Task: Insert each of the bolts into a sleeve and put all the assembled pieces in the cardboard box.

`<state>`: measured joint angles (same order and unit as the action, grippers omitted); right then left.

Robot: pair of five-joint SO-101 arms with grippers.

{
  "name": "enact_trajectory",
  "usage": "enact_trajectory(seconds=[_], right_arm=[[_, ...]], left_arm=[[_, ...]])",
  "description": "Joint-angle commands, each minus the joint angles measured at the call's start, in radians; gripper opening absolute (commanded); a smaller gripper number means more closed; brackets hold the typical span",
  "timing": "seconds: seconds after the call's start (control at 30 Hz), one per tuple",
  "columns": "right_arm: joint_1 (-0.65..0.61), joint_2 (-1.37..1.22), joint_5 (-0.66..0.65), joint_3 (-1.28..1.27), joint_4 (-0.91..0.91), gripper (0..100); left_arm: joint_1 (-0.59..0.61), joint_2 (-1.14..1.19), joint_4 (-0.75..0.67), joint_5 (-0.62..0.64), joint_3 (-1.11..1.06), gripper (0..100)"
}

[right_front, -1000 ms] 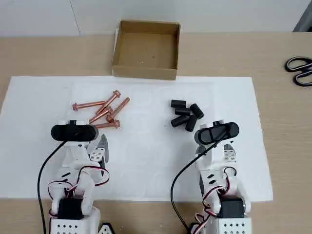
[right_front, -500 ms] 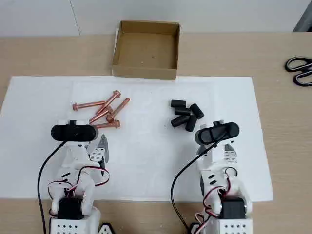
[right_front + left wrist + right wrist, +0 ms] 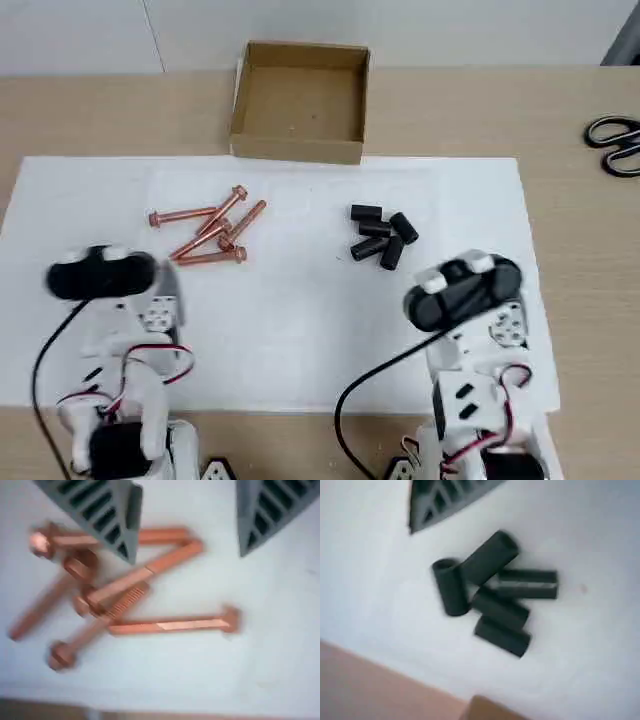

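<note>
**Nothing assembled yet**

Your left gripper [image 3: 187, 555] hangs spread apart above the copper-coloured metal bolts [image 3: 150, 590] on the white paper sheet [image 3: 300, 320]. The black cylindrical sleeves [image 3: 492, 597] cluster near the right gripper [image 3: 445, 502]; you cannot tell its state. The brown cardboard box [image 3: 300, 100] sits at the sheet's far edge

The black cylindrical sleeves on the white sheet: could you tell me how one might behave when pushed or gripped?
The short black cylindrical sleeves lie on their sides on the flat white paper sheet, so a pushed one would probably roll. They look rigid and small, so likely light. They touch in a heap; moving one may shift its neighbours.
</note>
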<state>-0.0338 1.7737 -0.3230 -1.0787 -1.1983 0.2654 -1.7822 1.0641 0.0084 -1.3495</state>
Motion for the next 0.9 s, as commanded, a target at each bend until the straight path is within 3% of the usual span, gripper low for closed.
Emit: enact_trajectory(seconds=[0.0,0.17,0.47,0.67,0.87], right_arm=[[0.044,-0.113,-0.011,0.14,0.004,20.3],[0.058,-0.423,-0.008,0.381,-0.036,20.3],[0.058,-0.993,-0.003,0.623,-0.222,20.3],[0.074,-1.145,0.029,0.559,-0.081,20.3],[0.101,-1.196,0.063,0.528,-0.007,20.3]], left_arm=[[0.043,0.118,0.02,-0.031,0.145,13],[0.041,0.46,0.091,-0.029,0.421,13],[0.041,1.122,0.397,-0.031,0.889,13],[0.041,1.363,0.462,-0.031,0.944,13],[0.049,1.381,0.497,-0.031,0.951,12]])
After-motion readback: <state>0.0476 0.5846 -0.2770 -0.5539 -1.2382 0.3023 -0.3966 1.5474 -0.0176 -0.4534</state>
